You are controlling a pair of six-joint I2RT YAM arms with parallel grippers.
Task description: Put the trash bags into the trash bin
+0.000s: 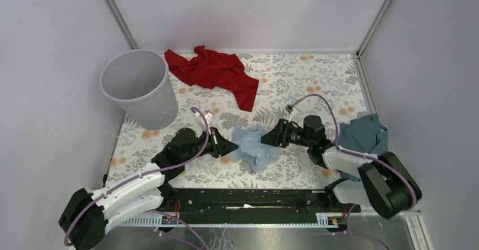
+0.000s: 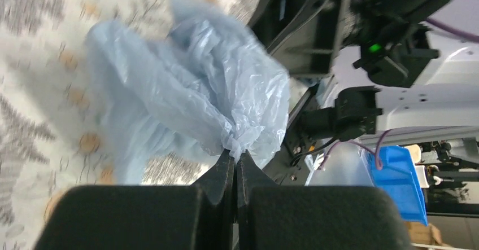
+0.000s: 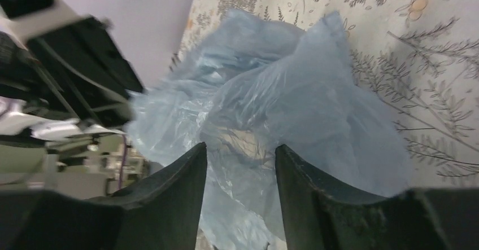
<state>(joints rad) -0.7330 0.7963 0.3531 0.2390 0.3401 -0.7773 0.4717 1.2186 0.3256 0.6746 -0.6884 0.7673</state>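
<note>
Closest: left tool (image 2: 235,158) pinched tight on trash bag (image 2: 186,86); my right tool (image 3: 240,151) spread, film between its fingers (image 3: 169,199). Floral desk (image 1: 305,80) under both, trash bin (image 1: 141,92) beyond left tool, pale walls (image 1: 243,13) around.

Bare mat (image 1: 226,117) lies between trash bag (image 1: 255,145) and trash bin (image 1: 138,89).

The desk (image 1: 308,83) has a flowered cover, grey leaves with orange blossoms. At its far left corner the grey trash bin (image 1: 152,106) stands upright. Just beside it, along the far edge, a red cloth (image 1: 214,72) lies crumpled. A dark teal cloth (image 1: 364,134) is bunched at the right edge. The pale blue trash bag (image 1: 255,147) sits crumpled in the near middle.
</note>
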